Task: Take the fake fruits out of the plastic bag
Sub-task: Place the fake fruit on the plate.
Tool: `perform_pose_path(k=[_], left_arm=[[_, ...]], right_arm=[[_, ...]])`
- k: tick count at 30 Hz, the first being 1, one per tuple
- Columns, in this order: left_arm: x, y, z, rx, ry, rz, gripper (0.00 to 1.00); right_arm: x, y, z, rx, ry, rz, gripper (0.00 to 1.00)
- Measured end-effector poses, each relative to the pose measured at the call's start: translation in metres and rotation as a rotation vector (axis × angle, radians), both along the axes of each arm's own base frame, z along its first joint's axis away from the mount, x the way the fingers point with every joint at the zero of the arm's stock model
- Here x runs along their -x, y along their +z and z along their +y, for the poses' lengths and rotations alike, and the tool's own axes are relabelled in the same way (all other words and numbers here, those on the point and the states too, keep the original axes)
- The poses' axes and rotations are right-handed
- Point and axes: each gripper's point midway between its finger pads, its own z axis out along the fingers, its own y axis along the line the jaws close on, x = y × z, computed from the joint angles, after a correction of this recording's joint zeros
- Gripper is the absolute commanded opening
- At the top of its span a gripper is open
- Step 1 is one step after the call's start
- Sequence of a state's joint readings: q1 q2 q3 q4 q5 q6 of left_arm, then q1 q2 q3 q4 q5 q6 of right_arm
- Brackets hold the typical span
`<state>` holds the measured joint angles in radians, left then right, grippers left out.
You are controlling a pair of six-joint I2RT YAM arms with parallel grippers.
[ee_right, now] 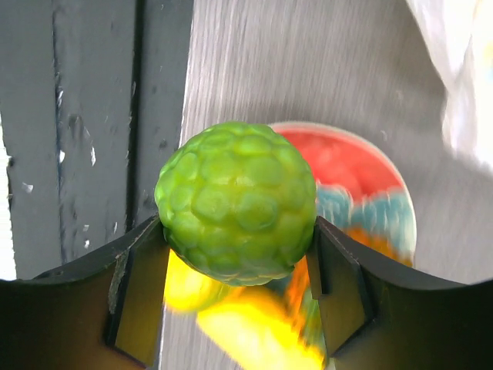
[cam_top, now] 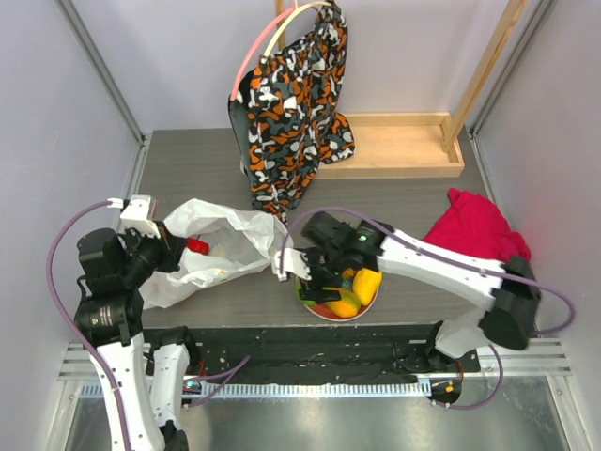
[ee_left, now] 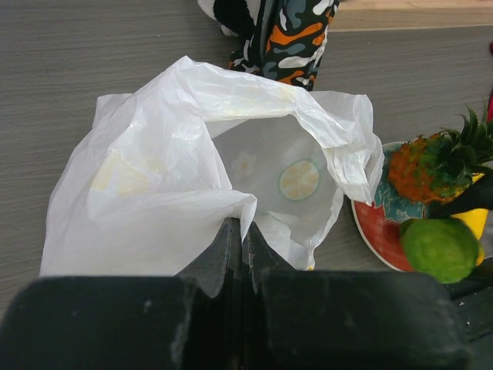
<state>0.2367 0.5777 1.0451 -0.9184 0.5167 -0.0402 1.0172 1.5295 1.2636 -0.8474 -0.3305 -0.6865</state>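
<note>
At the left edge of the counter, about halfway back: pinching the rim of the plastic bag (ee_left: 154,193) with the left gripper (ee_left: 240,231), fingers pressed flat together on the thin plastic, holding the mouth open toward the middle. At the middle of the near edge: squeezing a bumpy green fruit (ee_right: 237,202) between the two fingers of the right gripper (ee_right: 239,225), right above the plate (ee_right: 350,158), not yet let go.

Partly done, judging by the plate. Out of the bag and on the plate: a pineapple (ee_left: 420,166), a yellow fruit (cam_top: 367,285) and an orange fruit (cam_top: 346,306). Almost out: the green fruit, needing only to be set down. Maybe left inside the bag: a round lime slice shape (ee_left: 299,179) on the back wall, print or flat piece, cannot tell which. Also a small red thing (cam_top: 195,246) by the bag's mouth, and pale yellow patches showing through the plastic, too foggy to name.

Counting: one plastic bag, one plate, two grippers, both closed on something. Four fruits seen for sure, three on the plate and one in the grip. By the far edge: one patterned bag (cam_top: 291,122), hanging. By the right edge: one red cloth (cam_top: 474,225)
</note>
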Motion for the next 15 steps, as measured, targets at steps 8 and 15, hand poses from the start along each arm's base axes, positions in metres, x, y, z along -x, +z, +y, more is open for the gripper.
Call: perform_pose_path(k=[8,15], left_arm=[[-0.001,0.004,0.000,-0.004,-0.002,-0.007,0.00],[-0.008,-0.001,0.002,0.011,0.000,0.032,0.00]], right_arm=[[0.019,0.042,-0.086,-0.131,-0.191,-0.180,0.40],[-0.002,0.019,-0.119,-0.061,-0.322,-0.237,0.44]])
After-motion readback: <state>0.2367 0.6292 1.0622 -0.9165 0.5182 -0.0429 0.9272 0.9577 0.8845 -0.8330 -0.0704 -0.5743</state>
